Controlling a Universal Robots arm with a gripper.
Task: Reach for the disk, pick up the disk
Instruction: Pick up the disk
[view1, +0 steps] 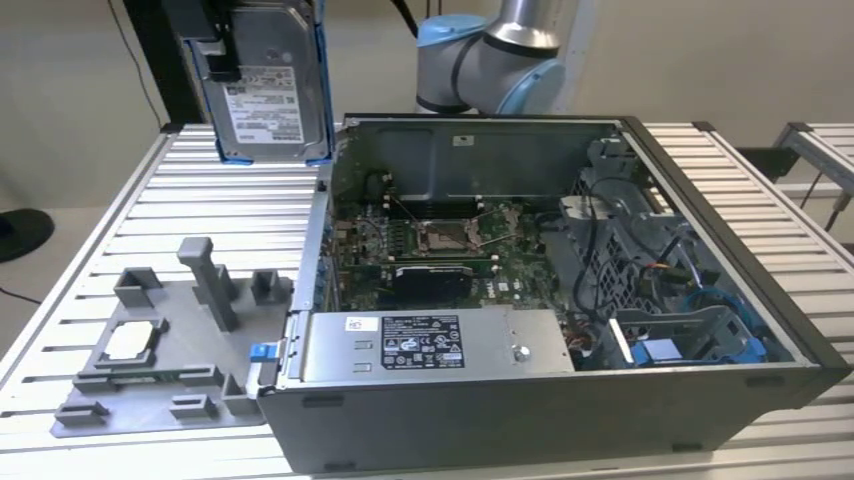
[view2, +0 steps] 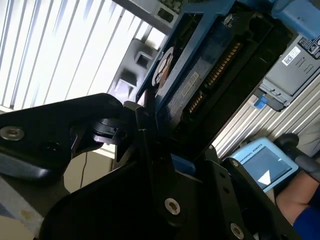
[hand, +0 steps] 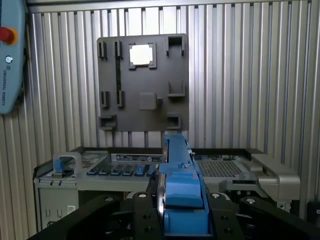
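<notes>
On the exterior view's left, the disk (view1: 274, 90) seemingly hangs over the table (view1: 200, 200).

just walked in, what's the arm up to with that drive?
The arm's gripper is shut on the disk, gripping it by its blue bracket. In the exterior view the disk hangs upright in the air, clear of the slatted table and just off the open computer case toward that view's left. A small silver chip sits in the grey fixture plate. The disk is picked up.

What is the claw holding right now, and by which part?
The hard drive, by its upper end; the claw is closed on either side of its blue bracket.
</notes>
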